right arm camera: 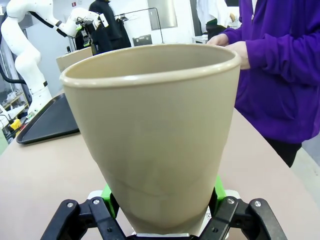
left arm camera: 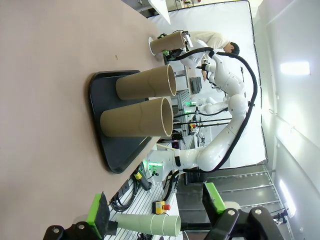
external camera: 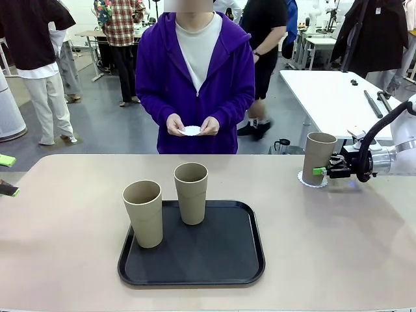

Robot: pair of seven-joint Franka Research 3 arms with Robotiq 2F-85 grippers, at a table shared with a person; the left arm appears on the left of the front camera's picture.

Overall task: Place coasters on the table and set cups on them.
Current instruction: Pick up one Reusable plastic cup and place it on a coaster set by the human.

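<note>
Front: 1 cup (external camera: 320,156) stands upright on a coaster (external camera: 305,180) at the table's (external camera: 338,247) right. 2 tray cups (external camera: 143,213) stand on the black tray (external camera: 253,260). The person's hands (external camera: 175,125) hold another doily (external camera: 191,130).
Right wrist: right claw (right arm camera: 162,192) straddles the cup's base, pads (right arm camera: 106,192) at its wall. Whether it is clamped or loose, cannot tell.
Left wrist: left claw (left arm camera: 155,205) fingers apart, nothing between.

White-linked right arm (external camera: 406,136) is carrying a black cable (external camera: 372,138) looped over its wrist; right gripper (external camera: 323,171) is showing black fingers, green pads (external camera: 318,171); person (external camera: 195,84) is wearing purple zip hoodie (external camera: 224,78) over white shirt (external camera: 197,39)
</note>
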